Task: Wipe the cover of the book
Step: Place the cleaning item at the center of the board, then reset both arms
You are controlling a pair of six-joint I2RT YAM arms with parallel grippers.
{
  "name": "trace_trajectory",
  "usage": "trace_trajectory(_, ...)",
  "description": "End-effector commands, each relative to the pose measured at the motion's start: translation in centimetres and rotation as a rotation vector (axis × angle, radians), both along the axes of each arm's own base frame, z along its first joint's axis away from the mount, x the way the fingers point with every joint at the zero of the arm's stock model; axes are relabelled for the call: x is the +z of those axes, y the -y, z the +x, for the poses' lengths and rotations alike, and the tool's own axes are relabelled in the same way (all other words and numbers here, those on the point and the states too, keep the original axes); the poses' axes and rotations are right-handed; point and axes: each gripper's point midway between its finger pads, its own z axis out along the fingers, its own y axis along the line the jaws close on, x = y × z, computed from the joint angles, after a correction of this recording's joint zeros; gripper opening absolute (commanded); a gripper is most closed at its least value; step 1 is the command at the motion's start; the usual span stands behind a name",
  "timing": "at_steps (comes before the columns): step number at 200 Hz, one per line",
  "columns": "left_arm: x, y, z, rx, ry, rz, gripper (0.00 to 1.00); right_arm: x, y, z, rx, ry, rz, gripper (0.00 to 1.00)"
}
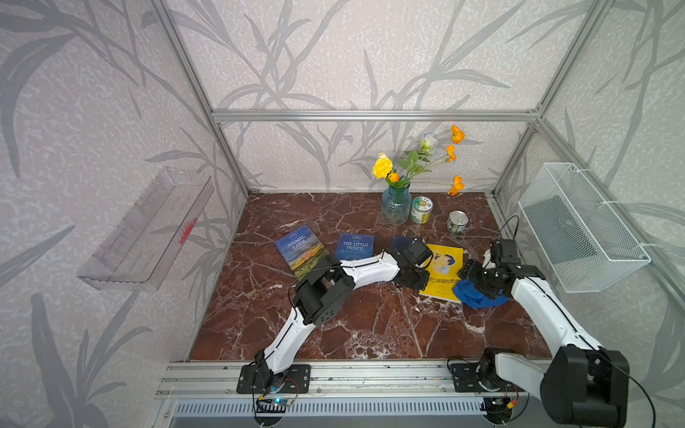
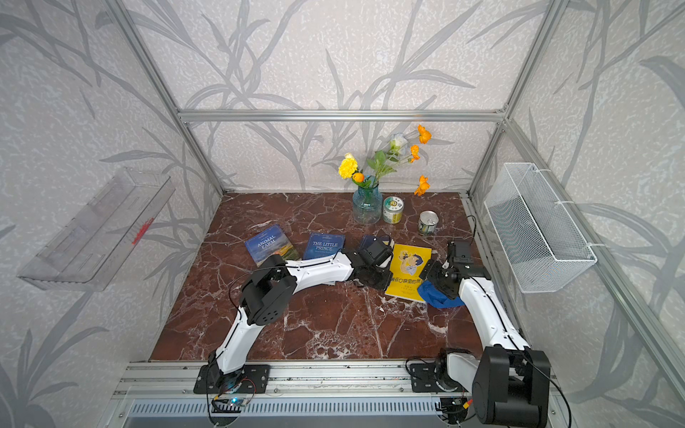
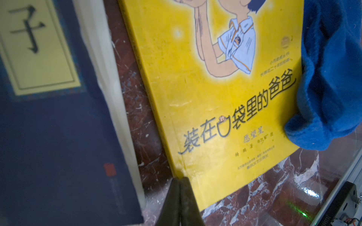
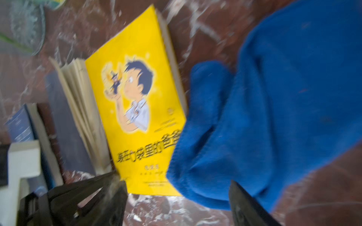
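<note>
My right pincer (image 4: 175, 181) is spread over the blue cloth (image 4: 284, 97); left pincer (image 3: 180, 183) pressed together at the yellow book (image 3: 195, 97); I'd grip the cloth squarely.

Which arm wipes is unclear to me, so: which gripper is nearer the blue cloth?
Right. The right gripper hangs open right over the blue cloth; the left gripper, shut, sits at the yellow book's spine-side corner, across the cover from it.

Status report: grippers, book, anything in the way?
Left gripper shut, tips on yellow book corner. Right gripper open over blue cloth. Cloth overlaps book's edge.
</note>
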Motion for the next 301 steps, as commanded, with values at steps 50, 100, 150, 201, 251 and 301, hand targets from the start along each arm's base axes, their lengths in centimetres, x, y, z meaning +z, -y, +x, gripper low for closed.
trace_trajectory(50, -3.9, -3.2, -3.1, -0.021, -0.095, 0.164, 0.06, -2.8, -2.4, 1.0, 0.016, -0.089, 0.001, 0.79)
trace_trajectory(100, -3.8, -3.3, -2.9, -0.017, -0.086, 0.164, 0.06, -4.0, 5.4, 0.0, -0.113, -0.201, -0.117, 0.79)
trace_trajectory(150, -1.7, -3.8, -1.9, -0.010, -0.011, 0.173, 0.08, 2.0, 4.1, 2.0, -0.055, 0.019, -0.045, 0.81)
trace_trajectory(201, 8.6, -5.0, 1.4, 0.104, 0.203, 0.073, 0.36, 7.6, 2.8, 2.8, 0.027, 0.199, -0.114, 0.99)
trace_trajectory(251, 21.1, -14.2, 3.9, 0.355, 0.604, 0.135, 1.00, 8.2, 1.3, 4.7, 0.102, 0.267, -0.323, 0.99)
trace_trajectory(301, 27.0, -30.8, 3.0, 0.681, 1.164, 0.259, 1.00, 5.6, -0.6, 7.8, 0.217, 0.323, -0.476, 0.99)
